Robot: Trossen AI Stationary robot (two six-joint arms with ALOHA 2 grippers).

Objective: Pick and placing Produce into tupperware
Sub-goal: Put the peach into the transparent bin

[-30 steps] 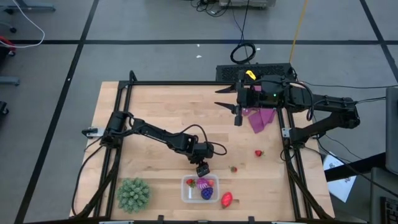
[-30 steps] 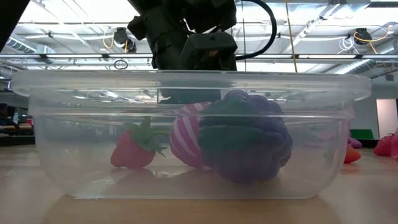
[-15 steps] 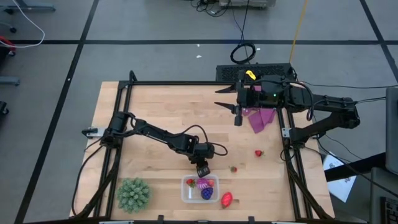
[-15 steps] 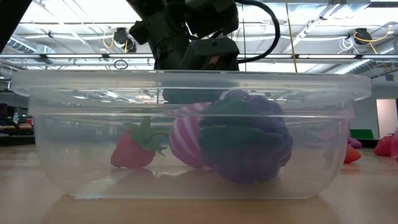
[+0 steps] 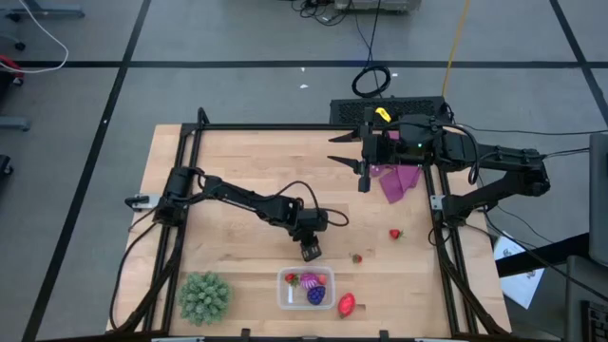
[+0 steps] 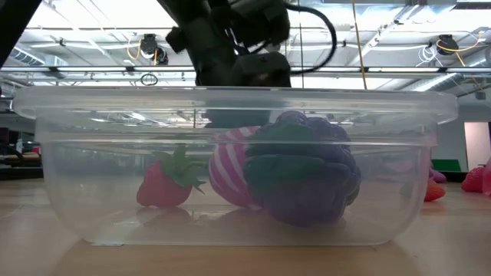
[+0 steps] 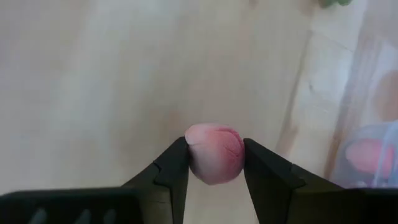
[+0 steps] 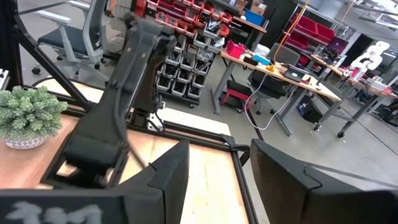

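I have the left gripper [image 7: 214, 163] clamped on a small pink-red piece [image 7: 215, 153], held over bare table just beside the tupperware [image 5: 306, 288], on its far side. The box (clear, near the front edge) holds a strawberry [image 6: 163, 185], a striped magenta ball [image 6: 232, 175] and the grape bunch [image 6: 303, 175]. I judge this the carry step: next, bring the piece over the rim and let go. The right gripper [image 8: 214, 163] waits at the far right, fingers apart.
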